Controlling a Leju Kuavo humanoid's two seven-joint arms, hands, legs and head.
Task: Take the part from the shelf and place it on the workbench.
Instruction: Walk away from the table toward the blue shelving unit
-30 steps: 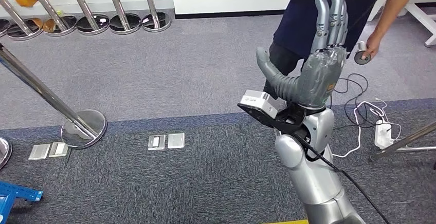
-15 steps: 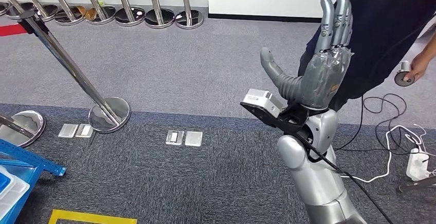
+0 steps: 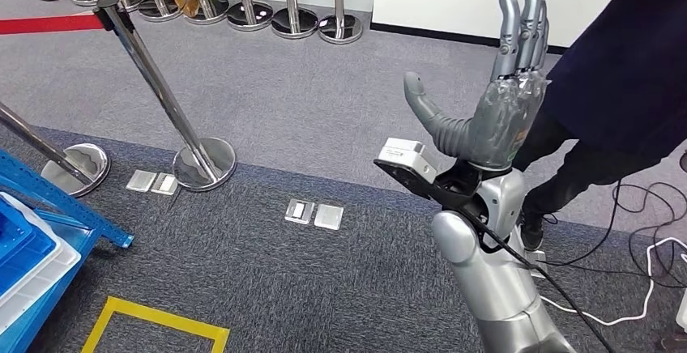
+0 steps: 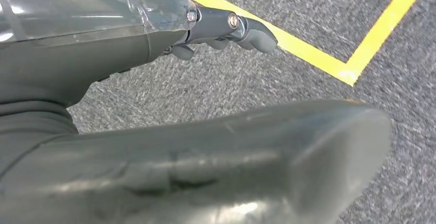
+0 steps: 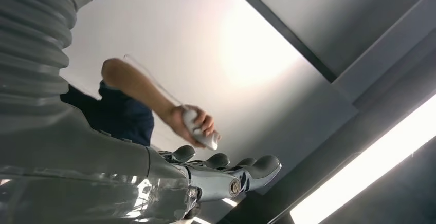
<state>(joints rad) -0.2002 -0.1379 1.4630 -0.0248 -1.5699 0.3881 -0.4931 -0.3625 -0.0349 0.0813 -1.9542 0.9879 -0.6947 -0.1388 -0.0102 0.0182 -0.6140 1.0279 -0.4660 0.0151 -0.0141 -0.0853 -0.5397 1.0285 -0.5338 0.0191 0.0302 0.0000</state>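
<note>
The right hand (image 3: 506,114) is raised upright in front of the head camera, palm toward the left side of the scene, fingers (image 3: 522,25) straight and close together pointing up, thumb (image 3: 429,114) spread wide away from them; it holds nothing. From the right wrist camera the same hand (image 5: 154,178) shows its dark fingertips (image 5: 257,165) stretched out against a bright wall and ceiling, and beyond them a person's hand (image 5: 193,124) grips a small white device. That person (image 3: 616,86), in dark clothes, stands just beside the raised arm on the right of the head view. The left hand (image 4: 154,80) hangs low over grey carpet, its thick thumb (image 4: 288,157) close to the lens and its darker fingers (image 4: 241,29) slightly bent with nothing between them, above a strip of yellow floor tape (image 4: 329,54). At the lower left of the head view stands the corner of a blue shelf (image 3: 77,219) with a blue bin (image 3: 20,244) on it. The bin's contents cannot be made out, so the part's place, its long axis and its heading cannot be told. Chrome barrier posts (image 3: 162,94) stand on the carpet near the shelf, with a red belt (image 3: 49,23) running from one; two metal floor plates (image 3: 314,213) lie between the posts and the arm, and white and black cables (image 3: 632,288) trail at the right.
</note>
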